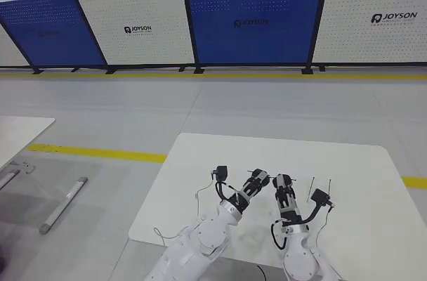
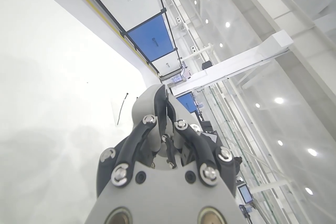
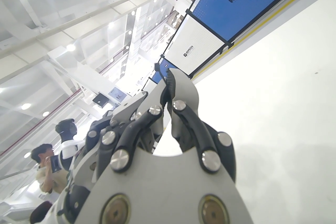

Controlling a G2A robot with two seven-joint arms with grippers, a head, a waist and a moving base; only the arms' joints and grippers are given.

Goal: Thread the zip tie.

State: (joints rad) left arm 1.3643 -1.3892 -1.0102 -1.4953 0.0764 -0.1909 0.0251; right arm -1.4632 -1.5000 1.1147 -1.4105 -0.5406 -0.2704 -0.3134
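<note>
Clearly, the right claw (image 3: 168, 77) is closed on a thin black zip tie (image 3: 157, 67). The strap is pinched between its toothed pads (image 3: 171, 83), and the small head stands out just past the tips, up in the air above the white table (image 1: 361, 232). The left claw (image 2: 164, 97) is also closed, its tips pressed together, and a thin black zip tie is held between them. Seen from above, both claws are over the near middle of the table, close side by side, with the tips pointing away from the robot. A spare zip tie (image 2: 121, 109) lies flat on the table near the right claw, touching neither claw
</note>
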